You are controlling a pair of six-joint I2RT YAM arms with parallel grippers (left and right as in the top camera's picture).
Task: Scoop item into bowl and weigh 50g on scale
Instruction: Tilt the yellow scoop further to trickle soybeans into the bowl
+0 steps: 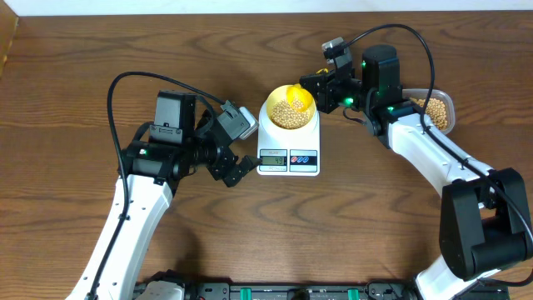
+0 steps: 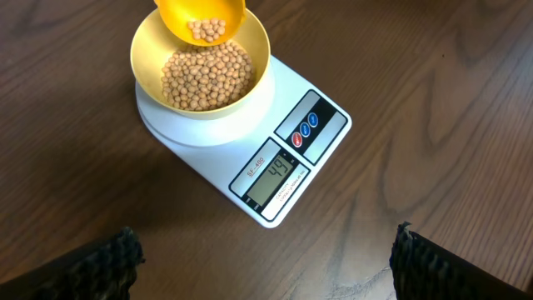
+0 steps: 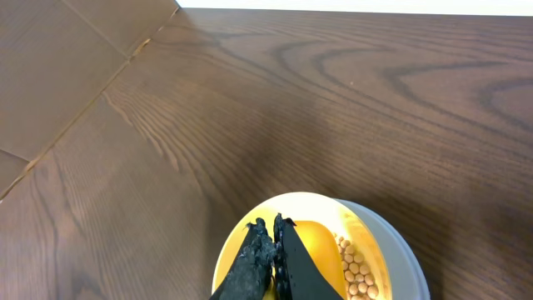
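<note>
Right hand (image 3: 271, 250) clamps the yellow scoop (image 2: 202, 21) over the bowl (image 2: 260, 52) of beans (image 2: 204, 77) on the scale (image 2: 250, 146) (mid desk (image 1: 75, 58)); left hand (image 2: 265, 265), just left, stands open.

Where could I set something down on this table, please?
Bare: the dark wooden table in front of the white digital scale, between the left arm and right arm, and its far-left corner. Crowded: around the pale-yellow bowl of tan beans, where the right gripper holds the yellow scoop, and near the clear plastic tub.
</note>
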